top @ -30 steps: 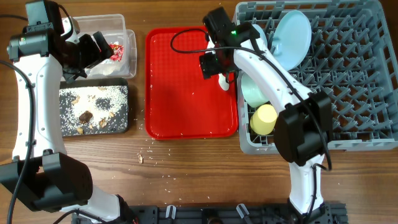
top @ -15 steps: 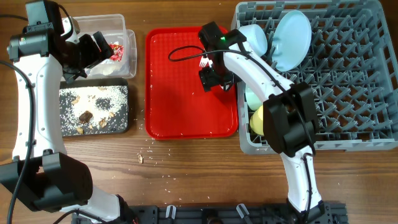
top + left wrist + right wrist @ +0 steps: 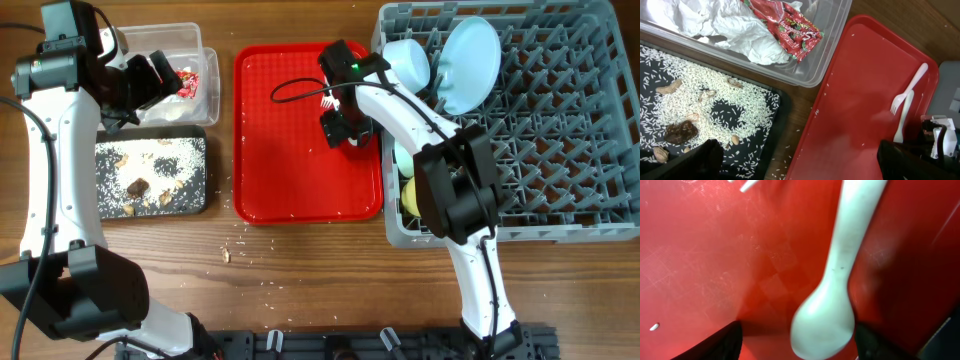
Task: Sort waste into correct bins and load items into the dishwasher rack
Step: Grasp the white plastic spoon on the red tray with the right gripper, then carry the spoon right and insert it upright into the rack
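Two white plastic utensils remain on the red tray, at its right edge: a spoon and a fork, lying just beside each other. Step in hand: pick-up of the spoon for loading. The right end effector is released, fingers low over the tray and straddling the spoon's bowl w/ a gap showing on the left side. Next move, by judgement: close squarely on the smooth, rounded bowl or the thin handle, lift clear of the tray lip, carry right to the rack.

Rack: grey lattice w/ upright pegs, at upper right of overhead view. It holds a light blue plate on edge, a pale bowl and a yellow cup, partly hidden by the arm.

Left end effector: released, empty, above the clear tub, which holds crumpled tissue and a glossy red wrapper. The black tray holds loose rice grains and brown scraps. A few grains lie on the wooden surface.
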`<state>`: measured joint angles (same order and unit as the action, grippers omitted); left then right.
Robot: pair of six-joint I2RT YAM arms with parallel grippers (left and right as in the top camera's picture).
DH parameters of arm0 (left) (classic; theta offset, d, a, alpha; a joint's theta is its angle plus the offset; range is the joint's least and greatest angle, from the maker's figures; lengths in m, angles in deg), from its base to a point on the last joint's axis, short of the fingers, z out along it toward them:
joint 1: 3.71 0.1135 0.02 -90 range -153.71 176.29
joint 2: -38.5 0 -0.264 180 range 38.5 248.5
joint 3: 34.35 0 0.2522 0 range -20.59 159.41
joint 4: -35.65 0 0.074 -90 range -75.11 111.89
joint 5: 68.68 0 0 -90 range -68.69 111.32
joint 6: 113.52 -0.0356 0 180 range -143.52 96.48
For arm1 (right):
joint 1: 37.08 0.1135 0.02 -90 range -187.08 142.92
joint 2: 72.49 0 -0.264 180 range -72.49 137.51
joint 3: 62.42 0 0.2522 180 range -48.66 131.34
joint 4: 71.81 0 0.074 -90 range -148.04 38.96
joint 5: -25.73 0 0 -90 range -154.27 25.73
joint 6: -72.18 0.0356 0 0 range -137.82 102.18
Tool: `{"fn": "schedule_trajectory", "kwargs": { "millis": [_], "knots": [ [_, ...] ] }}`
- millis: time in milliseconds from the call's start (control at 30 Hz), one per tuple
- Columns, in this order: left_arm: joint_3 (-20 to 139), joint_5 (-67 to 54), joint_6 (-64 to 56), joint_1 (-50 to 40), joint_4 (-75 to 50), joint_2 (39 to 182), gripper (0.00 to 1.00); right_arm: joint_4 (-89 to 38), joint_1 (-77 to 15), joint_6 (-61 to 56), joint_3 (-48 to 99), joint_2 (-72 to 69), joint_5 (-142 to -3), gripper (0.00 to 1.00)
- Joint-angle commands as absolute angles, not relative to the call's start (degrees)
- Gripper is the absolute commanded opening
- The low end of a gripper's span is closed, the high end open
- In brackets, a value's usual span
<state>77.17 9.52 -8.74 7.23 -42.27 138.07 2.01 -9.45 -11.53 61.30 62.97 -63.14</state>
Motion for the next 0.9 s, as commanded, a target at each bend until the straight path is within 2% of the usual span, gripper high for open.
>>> {"fn": "schedule_trajectory", "kwargs": {
  "millis": [0, 200, 300, 433, 667, 867],
  "knots": [
    [77.67, 9.89, -8.04, 7.34, -42.25, 137.85, 1.0, 1.48, -9.73, -11.84, 61.34, 65.64, -62.4, 0.63],
    [77.67, 9.89, -8.04, 7.34, -42.25, 137.85, 1.0, 0.89, -9.73, -11.75, 61.34, 65.64, -62.4, 0.45],
    [77.67, 9.89, -8.04, 7.34, -42.25, 137.85, 1.0, 0.91, -9.73, -11.75, 61.34, 65.64, -62.75, 0.3],
    [77.67, 9.89, -8.04, 7.34, -42.25, 137.85, 1.0, 1.46, -9.73, -11.62, 61.36, 65.53, -64.54, 0.2],
    [77.67, 9.89, -8.04, 7.34, -42.25, 137.85, 1.0, 5.2, -9.73, -11.97, 63.22, 62.86, -66.9, 0.18],
    [77.67, 9.89, -8.04, 7.34, -42.25, 137.85, 1.0, 7.08, -9.73, -13.33, 63.9, 54.84, -66.9, 0.18]
  ]
}}
